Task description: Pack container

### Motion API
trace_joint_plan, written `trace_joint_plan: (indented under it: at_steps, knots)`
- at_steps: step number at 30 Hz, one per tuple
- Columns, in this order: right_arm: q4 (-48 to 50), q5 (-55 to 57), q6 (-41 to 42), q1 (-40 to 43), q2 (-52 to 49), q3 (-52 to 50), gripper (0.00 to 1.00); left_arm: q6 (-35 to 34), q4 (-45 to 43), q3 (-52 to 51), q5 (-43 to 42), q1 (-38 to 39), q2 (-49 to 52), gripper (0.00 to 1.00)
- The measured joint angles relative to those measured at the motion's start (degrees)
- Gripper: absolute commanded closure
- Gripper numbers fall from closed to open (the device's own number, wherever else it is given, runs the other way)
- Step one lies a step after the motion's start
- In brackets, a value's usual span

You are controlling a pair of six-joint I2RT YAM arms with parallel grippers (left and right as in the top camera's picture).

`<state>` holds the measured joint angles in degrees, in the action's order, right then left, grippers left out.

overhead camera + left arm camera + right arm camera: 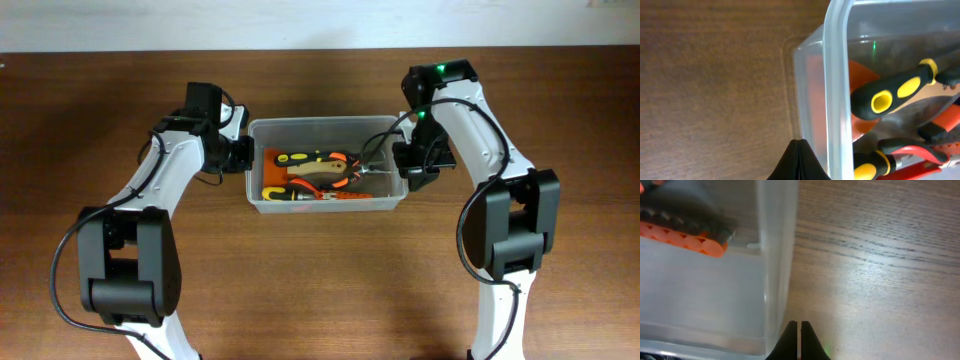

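Each short end of the container (325,122) was blocked: the left claw (799,145) sat just beside one wall, the right claw (798,326) just beside the other. Tools (315,175) covered most of its floor, with only a strip along the far wall bare. Open tabletop (320,290) lay before and behind the container.

Dark brown wood-grain table (320,300) under even indoor light

The tabletop filled nearly the whole overhead view, its grain running left to right with no cloth or mat on it. Beyond its far edge lay a pale whitish strip (200,25), too plain to tell whether it was wall or floor. In the right wrist view a bright sheen (880,265) lay across the wood, washing the grain pale, while the left wrist view showed the wood darker and duller.
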<state>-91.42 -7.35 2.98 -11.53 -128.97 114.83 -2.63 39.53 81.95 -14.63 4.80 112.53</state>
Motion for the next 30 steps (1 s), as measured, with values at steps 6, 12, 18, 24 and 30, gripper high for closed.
trace_joint_plan:
  at_steps: [6, 12, 18, 24, 30]
  knots:
    - [0.4, 0.3, -1.0, -0.4, 0.0, 0.0, 0.96, 0.4, -0.8, 0.0, 0.6, -0.5, 0.0, 0.71]
    - [9.7, 2.9, -1.5, 0.4, 0.0, 0.0, 0.96, 0.4, 4.7, 1.5, 2.0, -1.6, 0.0, 0.63]
    - [10.8, 3.5, -1.7, 2.1, 0.9, 6.0, 0.96, 1.0, 15.5, 14.7, 2.7, -3.1, 0.1, 0.62]
    - [10.7, 6.1, -2.2, 5.2, 9.3, 18.3, 0.96, 4.8, 24.5, 31.8, 3.6, -7.0, -1.2, 0.49]
    - [11.0, 8.1, -3.7, 5.5, 23.8, 28.7, 0.92, 8.9, 32.3, 43.1, 9.0, -7.8, -7.7, 0.43]
